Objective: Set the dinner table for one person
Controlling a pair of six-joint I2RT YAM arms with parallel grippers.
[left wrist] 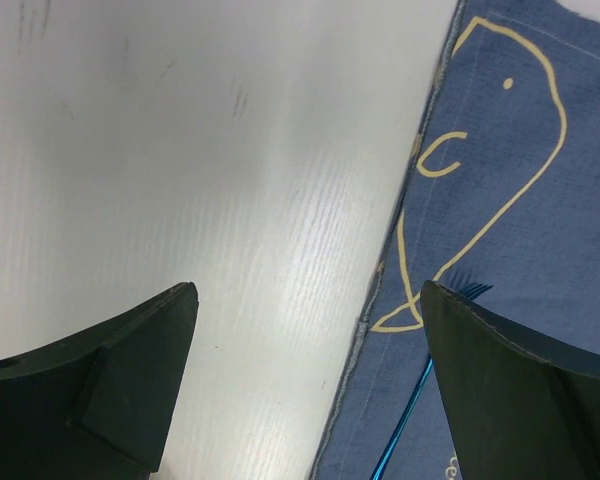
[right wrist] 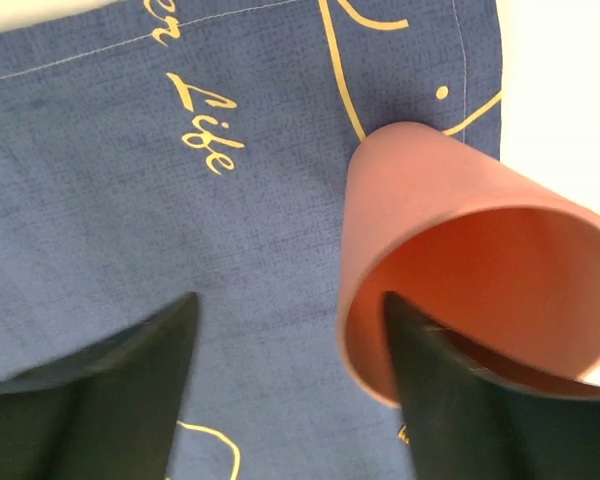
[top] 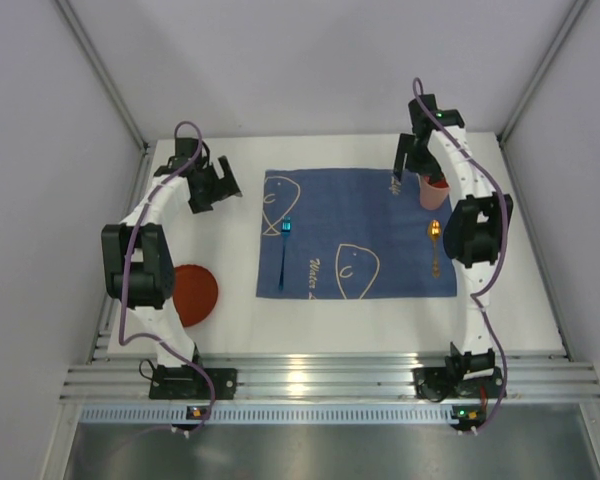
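Ahead of both arm bases (top: 192, 380), matte white tabletop (top: 230, 330), dark blue gold-patterned cloth mat (top: 360, 215), pink tapered cup (right wrist: 430, 200) on its far right corner, right gripper (right wrist: 290, 300) spread astride cup wall, left gripper (left wrist: 308, 290) spread wide above bare tabletop left of mat.

Plain pale grey walls (top: 310, 60)

Left arm (top: 138, 262) arched forward, left end effector (top: 216, 187) angled down, fingers (left wrist: 130, 380) spread wide, right arm (top: 477, 228) reaching far, right end effector (top: 404, 160) pointing down, jaws parted
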